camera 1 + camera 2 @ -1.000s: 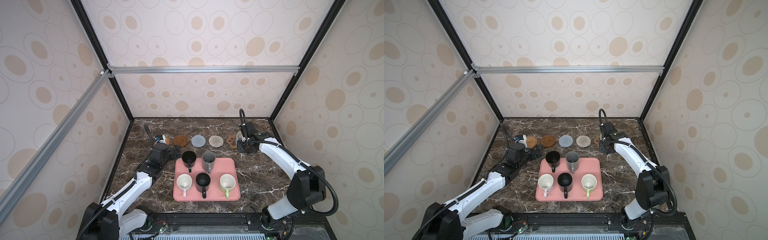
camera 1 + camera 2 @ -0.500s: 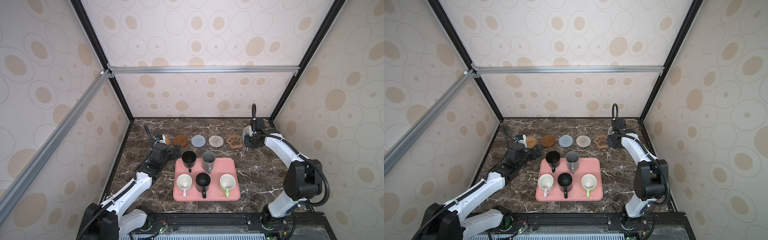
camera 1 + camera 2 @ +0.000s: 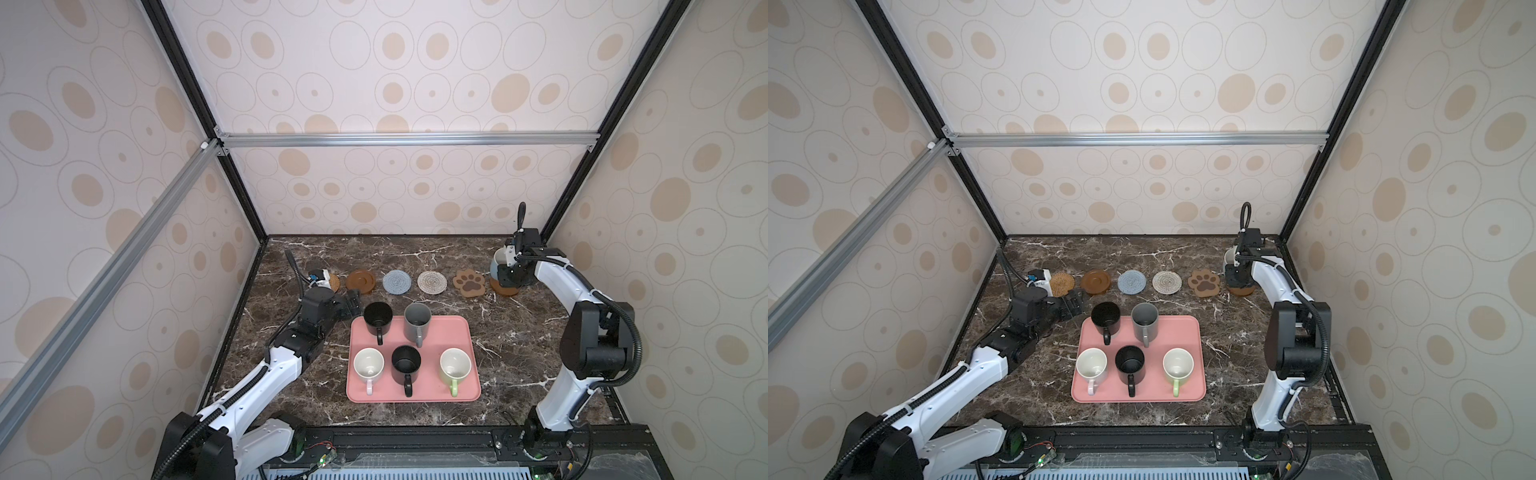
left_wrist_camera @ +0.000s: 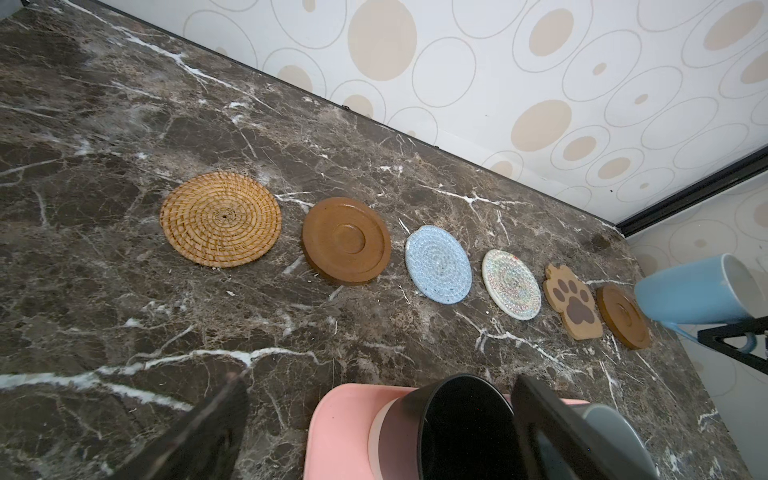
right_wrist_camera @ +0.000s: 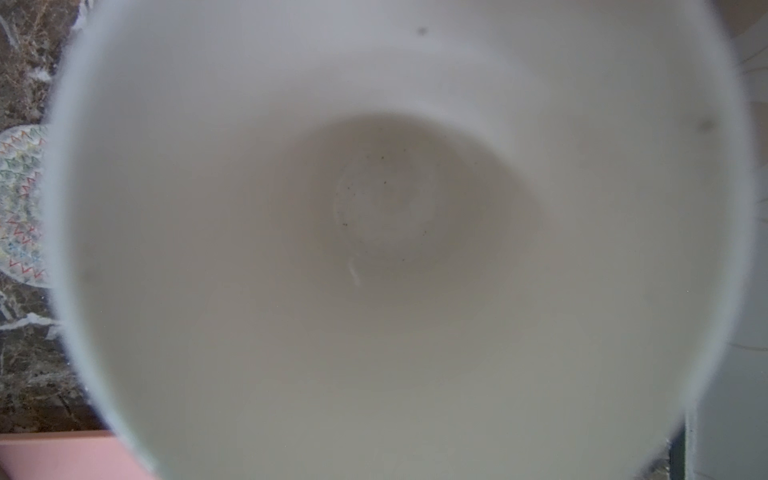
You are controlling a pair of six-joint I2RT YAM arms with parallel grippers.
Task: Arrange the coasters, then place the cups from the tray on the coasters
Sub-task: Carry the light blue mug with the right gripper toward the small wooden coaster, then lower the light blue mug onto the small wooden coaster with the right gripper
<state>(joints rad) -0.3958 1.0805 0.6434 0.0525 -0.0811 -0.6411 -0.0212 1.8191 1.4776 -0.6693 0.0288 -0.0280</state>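
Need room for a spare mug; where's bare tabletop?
Bare marble: between the tray and the right arm, and behind the coasters along the back wall. Crowded: the coaster row, the tray's five mugs, the left end effector by the far black mug.

Here's what I've got on my screen: a dark brown marble tabletop with white veins (image 3: 519,332). Six coasters sit in a row along the far side:
- woven tan rattan disc (image 4: 220,219)
- smooth brown wooden disc (image 4: 346,241)
- blue-grey knitted round (image 4: 438,263)
- cream knitted round (image 4: 511,284)
- tan paw-shaped mat (image 4: 572,306)
- second smooth brown disc (image 4: 621,316)

The flat pink rectangular tray (image 3: 430,386) lies nearer me, mid-table.
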